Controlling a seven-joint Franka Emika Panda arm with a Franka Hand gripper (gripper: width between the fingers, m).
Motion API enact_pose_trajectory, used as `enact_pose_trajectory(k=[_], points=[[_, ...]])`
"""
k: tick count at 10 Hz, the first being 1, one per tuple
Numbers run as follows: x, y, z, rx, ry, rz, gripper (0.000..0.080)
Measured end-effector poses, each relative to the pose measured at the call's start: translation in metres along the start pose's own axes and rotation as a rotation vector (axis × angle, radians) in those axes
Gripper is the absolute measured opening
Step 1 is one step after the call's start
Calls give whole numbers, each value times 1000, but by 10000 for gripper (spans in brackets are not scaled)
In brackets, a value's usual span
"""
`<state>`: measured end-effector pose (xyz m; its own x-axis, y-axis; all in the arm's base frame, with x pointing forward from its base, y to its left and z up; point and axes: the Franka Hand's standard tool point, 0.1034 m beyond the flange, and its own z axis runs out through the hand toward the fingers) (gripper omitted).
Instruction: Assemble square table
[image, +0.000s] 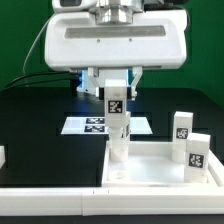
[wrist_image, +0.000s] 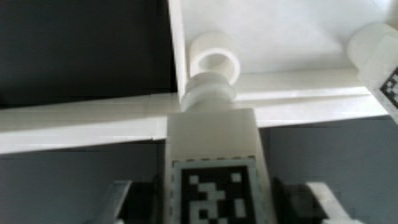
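Observation:
My gripper (image: 113, 97) is shut on a white table leg (image: 117, 118) with a black-and-white tag and holds it upright. The leg's narrow screw end (image: 119, 150) is above the near left corner of the white square table top (image: 150, 172). In the wrist view the leg (wrist_image: 214, 140) runs away from the gripper (wrist_image: 224, 205). Its ribbed end (wrist_image: 214, 65) is over the table top (wrist_image: 294, 40), close to the edge. The fingers (wrist_image: 128, 203) flank the tagged face. Two more tagged legs (image: 182, 125) (image: 197, 152) stand upright on the right side of the top.
The marker board (image: 92, 125) lies on the black surface behind the held leg. A long white rail (image: 50, 203) edges the front of the work surface. A small white part (image: 2, 156) shows at the exterior view's left edge. One standing leg (wrist_image: 377, 62) shows in the wrist view.

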<state>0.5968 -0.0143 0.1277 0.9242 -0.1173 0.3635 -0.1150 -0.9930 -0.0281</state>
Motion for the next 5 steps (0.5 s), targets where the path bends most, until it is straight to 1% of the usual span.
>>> enact_pose_trajectory(k=[2, 3, 5], points=[[-6, -8, 21, -6, -6, -6, 282], [-9, -9, 28, -10, -7, -11, 284], [-6, -8, 34, -16, 0, -13, 284]])
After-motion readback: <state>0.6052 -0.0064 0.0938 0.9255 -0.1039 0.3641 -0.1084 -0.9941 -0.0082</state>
